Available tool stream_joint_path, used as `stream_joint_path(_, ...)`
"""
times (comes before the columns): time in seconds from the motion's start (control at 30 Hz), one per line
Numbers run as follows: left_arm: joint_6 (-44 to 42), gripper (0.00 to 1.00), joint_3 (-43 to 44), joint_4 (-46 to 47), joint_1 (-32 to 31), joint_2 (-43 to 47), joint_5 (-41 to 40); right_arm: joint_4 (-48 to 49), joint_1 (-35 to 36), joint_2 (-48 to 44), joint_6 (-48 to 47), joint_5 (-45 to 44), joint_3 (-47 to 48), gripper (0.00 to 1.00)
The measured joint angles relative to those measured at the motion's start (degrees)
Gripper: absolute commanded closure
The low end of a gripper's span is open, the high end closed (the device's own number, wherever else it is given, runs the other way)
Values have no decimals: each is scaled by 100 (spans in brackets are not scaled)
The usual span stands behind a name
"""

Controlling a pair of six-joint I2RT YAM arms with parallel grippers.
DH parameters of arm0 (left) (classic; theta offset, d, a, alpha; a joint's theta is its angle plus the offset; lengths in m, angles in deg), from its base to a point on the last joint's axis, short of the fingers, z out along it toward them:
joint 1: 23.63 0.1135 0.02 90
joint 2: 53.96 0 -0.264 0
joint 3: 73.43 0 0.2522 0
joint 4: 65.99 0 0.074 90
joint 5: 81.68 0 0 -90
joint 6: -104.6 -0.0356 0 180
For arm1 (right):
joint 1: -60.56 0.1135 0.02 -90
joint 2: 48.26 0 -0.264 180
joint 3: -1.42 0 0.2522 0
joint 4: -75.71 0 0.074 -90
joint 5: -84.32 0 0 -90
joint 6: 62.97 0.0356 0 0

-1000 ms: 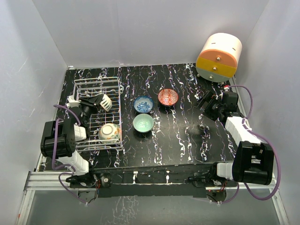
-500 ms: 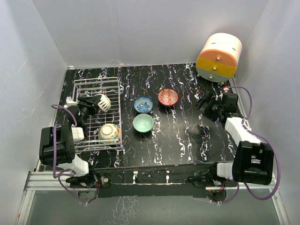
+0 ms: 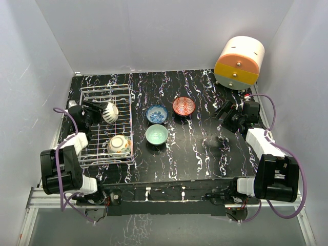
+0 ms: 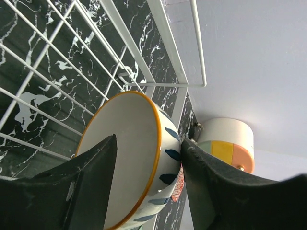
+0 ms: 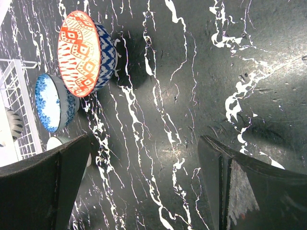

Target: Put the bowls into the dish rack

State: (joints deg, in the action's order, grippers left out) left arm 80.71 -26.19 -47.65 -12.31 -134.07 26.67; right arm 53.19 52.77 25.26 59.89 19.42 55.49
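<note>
The white wire dish rack (image 3: 105,92) stands at the left of the table. A yellow bowl with leaves (image 3: 119,145) lies in its near end. My left gripper (image 3: 104,111) is opening on the cream bowl (image 3: 111,111), tilted on its side over the rack's far half. In the left wrist view one finger is inside the cream bowl (image 4: 129,153), the other is on its leaf-marked outer wall, and rack wires (image 4: 158,28) lie behind. The blue bowl (image 3: 156,114), red bowl (image 3: 183,106) and mint-green bowl (image 3: 156,135) sit on the table right of the rack. My right gripper (image 3: 229,114) is open and empty, right of the red bowl (image 5: 84,52) and blue bowl (image 5: 53,103).
The round orange-and-cream drawer unit (image 3: 239,62) stands at the far right corner and shows in the left wrist view (image 4: 225,143). White walls close the table on three sides. The right arm's cable loops along the right edge.
My left gripper has moved a little left with the cream bowl, over the rack's far half. The right arm has barely moved.
</note>
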Motion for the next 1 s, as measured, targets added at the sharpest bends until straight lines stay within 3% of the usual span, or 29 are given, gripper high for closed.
stream_joint_path(0.27, -378, 34, 396, -962, 22, 39, -382, 2, 0, 9, 2, 35, 0, 2)
stream_joint_path(0.53, -907, 33, 824, -2151, 22, 203, -977, 4, 0, 9, 2, 35, 0, 2)
stream_joint_path(1.0, -1187, 33, 719, -2420, 33, 575, -1132, 31, 0, 9, 2, 35, -85, 2)
